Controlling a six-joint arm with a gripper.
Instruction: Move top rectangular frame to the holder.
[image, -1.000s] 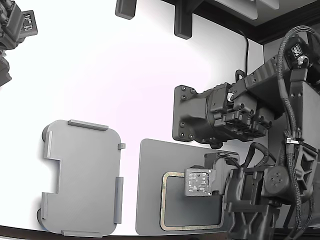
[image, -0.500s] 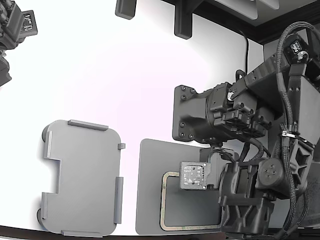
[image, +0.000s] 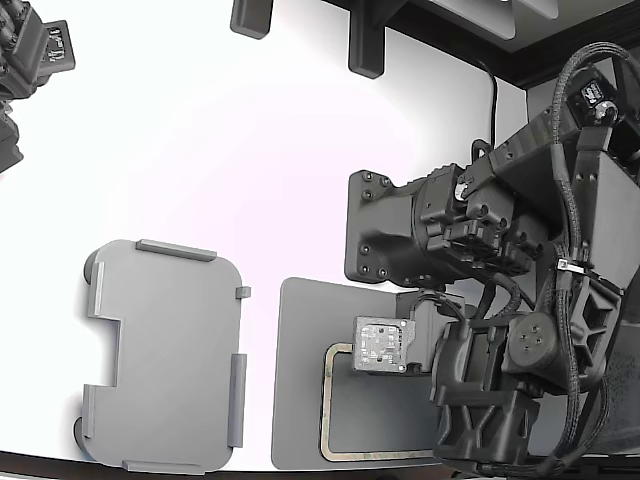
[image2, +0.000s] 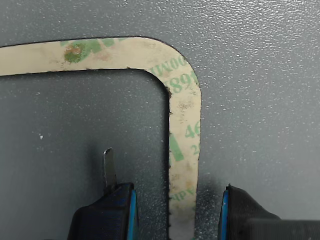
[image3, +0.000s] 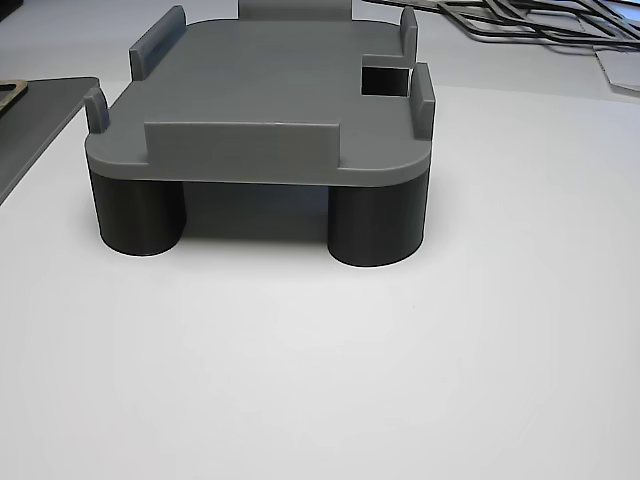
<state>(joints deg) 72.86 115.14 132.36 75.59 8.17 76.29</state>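
Tool (image2: 175, 210) jaws stand spread, straddling one side of the top rectangular frame (image2: 185, 125) near its corner (nothing gripped yet), since it lies flat on the dark mat (image: 300, 380), right of the empty holder (image: 165, 355) in the exterior view.

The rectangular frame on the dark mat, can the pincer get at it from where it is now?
Probably yes. In the wrist view the open pincer straddles one side of the rectangular frame, which lies flat on the dark mat, with nothing between.
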